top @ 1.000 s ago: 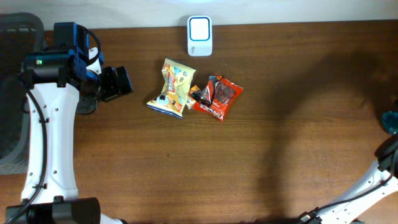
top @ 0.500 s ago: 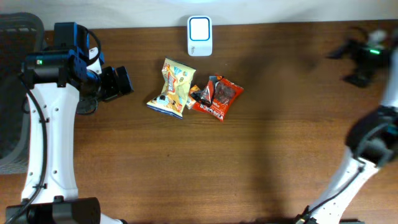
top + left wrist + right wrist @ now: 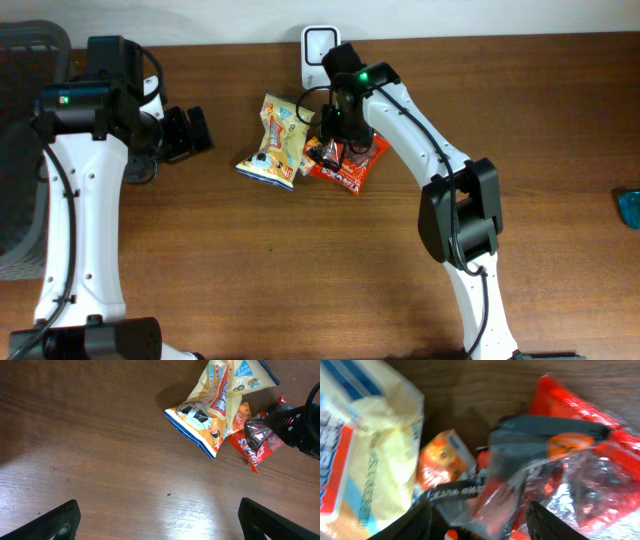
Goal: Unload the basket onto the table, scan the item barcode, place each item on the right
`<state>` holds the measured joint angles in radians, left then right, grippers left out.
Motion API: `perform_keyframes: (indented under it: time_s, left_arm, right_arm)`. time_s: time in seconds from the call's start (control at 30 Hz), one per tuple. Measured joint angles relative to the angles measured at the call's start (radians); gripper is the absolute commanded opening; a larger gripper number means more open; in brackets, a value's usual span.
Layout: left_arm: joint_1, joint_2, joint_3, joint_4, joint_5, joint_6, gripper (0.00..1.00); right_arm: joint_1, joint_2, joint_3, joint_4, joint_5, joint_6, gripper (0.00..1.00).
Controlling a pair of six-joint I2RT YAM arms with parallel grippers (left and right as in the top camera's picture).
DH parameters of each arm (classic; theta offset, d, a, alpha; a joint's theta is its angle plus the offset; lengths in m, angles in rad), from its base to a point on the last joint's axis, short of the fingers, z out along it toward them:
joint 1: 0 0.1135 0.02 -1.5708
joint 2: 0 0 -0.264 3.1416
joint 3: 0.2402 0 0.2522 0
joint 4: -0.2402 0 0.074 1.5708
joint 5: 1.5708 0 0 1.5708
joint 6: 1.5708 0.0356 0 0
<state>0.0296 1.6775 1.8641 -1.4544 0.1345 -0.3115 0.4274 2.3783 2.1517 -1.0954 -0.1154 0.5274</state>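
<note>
Wooden bench [image 3: 300, 260]: red snack packet [image 3: 358, 165] lay flat beside yellow snack bag [image 3: 277, 140], near scanner [image 3: 316, 40]. Right end effector [image 3: 333, 140] was above the small dark packet on the red one, jaws apart, not clamped. Left end effector [image 3: 195, 130] gaped wide, well apart. Lift and scan outstanding.

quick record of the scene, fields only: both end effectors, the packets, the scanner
left end effector: open, empty, off to the left of the packets
right end effector: low over the red packet, jaws apart above the small dark packet on top of it, no grip confirmed
yellow packet: lying on the table, left of the red one
small orange packet: between the two
scanner: white, at the far edge, partly hidden by the right arm
</note>
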Motion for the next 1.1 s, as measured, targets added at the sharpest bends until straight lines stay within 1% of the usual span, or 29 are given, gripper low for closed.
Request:
perform_keyframes:
  time_s: [0.07, 0.13, 0.17, 0.2, 0.23, 0.3, 0.33, 0.4, 0.63, 0.7, 0.73, 0.77, 0.83, 0.87, 0.97, 1.07, 1.1]
  left_arm:
    - [0.0, 0.0, 0.0, 0.0, 0.0, 0.0, 0.99]
    - [0.0, 0.0, 0.0, 0.0, 0.0, 0.0, 0.99]
    - [0.0, 0.0, 0.0, 0.0, 0.0, 0.0, 0.99]
    - [0.0, 0.0, 0.0, 0.0, 0.0, 0.0, 0.99]
    - [0.0, 0.0, 0.0, 0.0, 0.0, 0.0, 0.99]
    - [0.0, 0.0, 0.0, 0.0, 0.0, 0.0, 0.99]
    - [0.0, 0.0, 0.0, 0.0, 0.0, 0.0, 0.99]
    - [0.0, 0.0, 0.0, 0.0, 0.0, 0.0, 0.99]
    - [0.0, 0.0, 0.0, 0.0, 0.0, 0.0, 0.99]
    - [0.0, 0.0, 0.0, 0.0, 0.0, 0.0, 0.99]
    - [0.0, 0.0, 0.0, 0.0, 0.0, 0.0, 0.99]
    - [0.0, 0.0, 0.0, 0.0, 0.0, 0.0, 0.99]
    - [0.0, 0.0, 0.0, 0.002, 0.0, 0.0, 0.99]
    - [0.0, 0.0, 0.0, 0.002, 0.0, 0.0, 0.99]
    - [0.0, 0.0, 0.0, 0.0, 0.0, 0.0, 0.99]
    - [0.0, 0.0, 0.0, 0.002, 0.0, 0.0, 0.99]
    - [0.0, 0.0, 0.0, 0.003, 0.0, 0.0, 0.99]
  right_arm:
    - [0.006, 0.0, 0.0, 0.02, 0.087, 0.064, 0.51]
    - [0.008, 0.005, 0.0, 0.035, 0.105, 0.107, 0.51]
    - [0.01, 0.016, 0.0, 0.037, 0.109, 0.127, 0.47]
    - [0.013, 0.029, 0.0, 0.038, 0.112, 0.135, 0.37]
    - [0.022, 0.041, -0.002, 0.037, 0.112, 0.148, 0.29]
    - [0.029, 0.043, -0.002, 0.039, 0.112, 0.155, 0.28]
    - [0.029, 0.043, -0.002, 0.039, 0.112, 0.154, 0.22]
    - [0.029, 0.043, 0.002, 0.034, 0.114, 0.158, 0.04]
    - [0.029, 0.045, 0.039, 0.031, 0.116, 0.156, 0.04]
    - [0.024, 0.045, 0.085, 0.061, 0.115, 0.141, 0.04]
    - [0.02, 0.045, 0.134, 0.111, 0.111, 0.111, 0.04]
    - [0.014, 0.045, 0.158, 0.214, 0.107, 0.084, 0.04]
    - [0.0, 0.045, 0.168, 0.341, 0.111, 0.053, 0.04]
    - [-0.003, 0.045, 0.168, 0.428, 0.15, 0.045, 0.04]
    - [-0.006, 0.057, 0.171, 0.57, 0.292, 0.038, 0.04]
    - [-0.007, 0.114, 0.171, 0.697, 0.344, 0.036, 0.04]
    - [-0.007, 0.132, 0.171, 0.707, 0.372, 0.034, 0.04]
